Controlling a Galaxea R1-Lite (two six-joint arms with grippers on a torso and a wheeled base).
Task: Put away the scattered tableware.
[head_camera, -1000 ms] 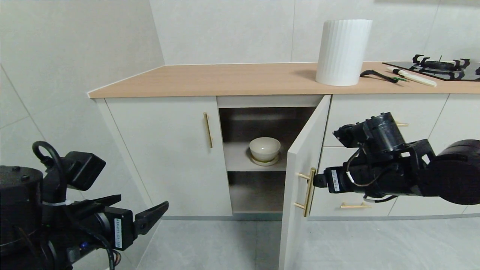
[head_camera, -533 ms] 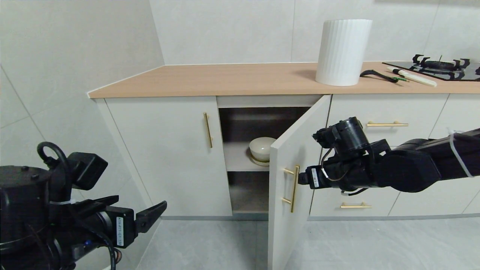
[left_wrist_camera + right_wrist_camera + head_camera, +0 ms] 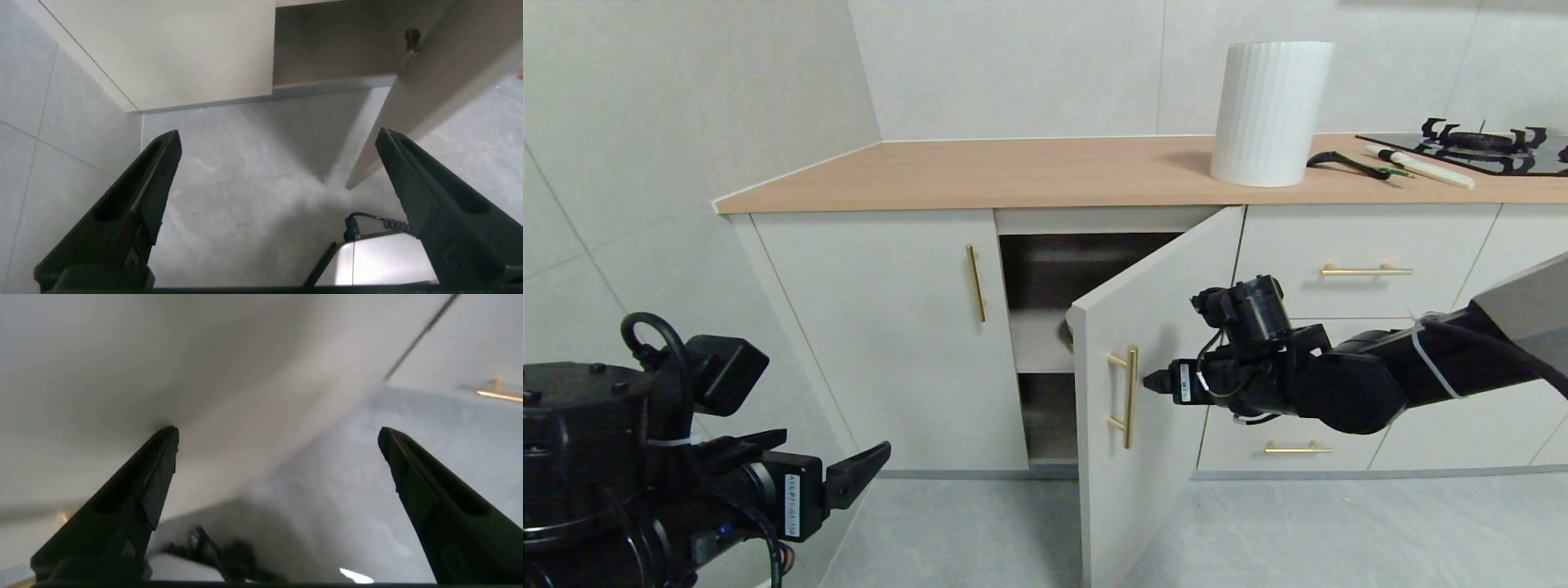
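Now the right tool [image 3: 1153, 381], fingers spread, points straight at the door [image 3: 1152, 294], just beside its one upright handle [image 3: 1125, 396], so a push would go dead ahead. Past the door's free edge, one bowl [image 3: 1063, 333] barely shows on the shelf. The left tool [image 3: 278, 143], also spread, hangs well apart from the door and lower. Of the two tools, the right is nearer.

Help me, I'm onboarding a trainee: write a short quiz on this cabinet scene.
1. True or false: the cabinet door is fully shut.
2. What stands on the countertop? A) white ribbed container B) kettle C) frying pan
3. Which gripper is beside the door's gold handle?
Key: 1 false; 2 A; 3 the right gripper.
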